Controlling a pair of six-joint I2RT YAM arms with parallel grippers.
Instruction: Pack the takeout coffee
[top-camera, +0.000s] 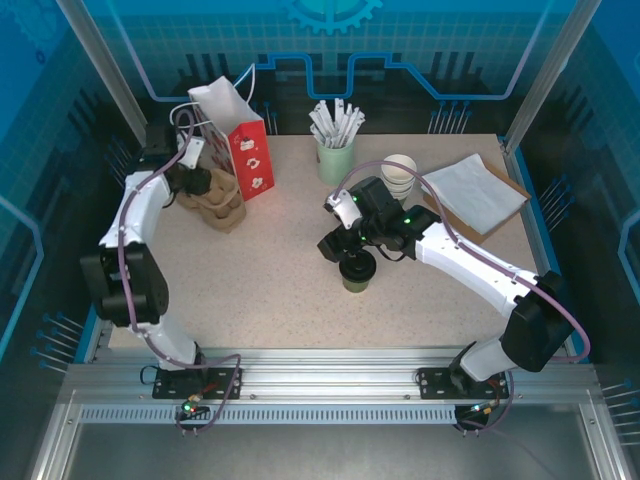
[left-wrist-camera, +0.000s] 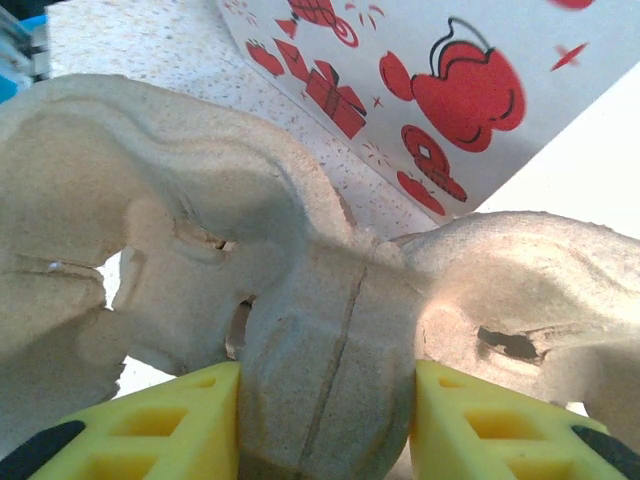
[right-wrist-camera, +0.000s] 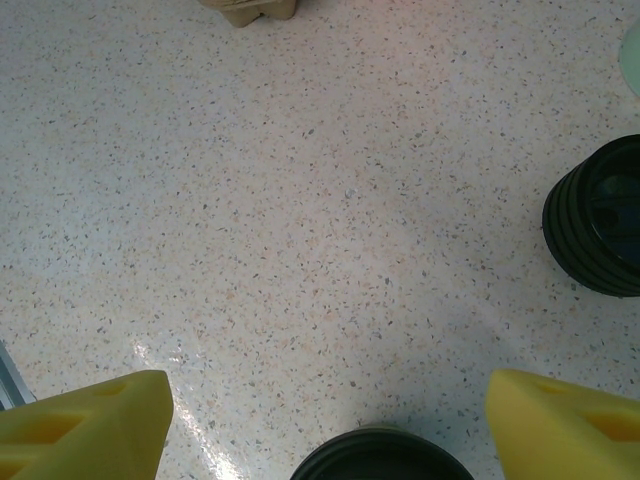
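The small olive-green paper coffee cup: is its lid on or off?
On. The round black plastic lid sits atop the small olive-green paper cup, which stands upright.

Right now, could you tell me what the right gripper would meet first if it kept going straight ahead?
The right gripper, open, would likely meet the bare table top first, beyond the takeout coffee; depth is unclear.

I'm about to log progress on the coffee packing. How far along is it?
Done: the takeout coffee already wears its black lid. In hand: the left gripper clamps the pulp cup carrier beside the gift bag; the right gripper hangs open over the cup, not gripping. Left: the cup stands on the table, not yet in the carrier or bag.
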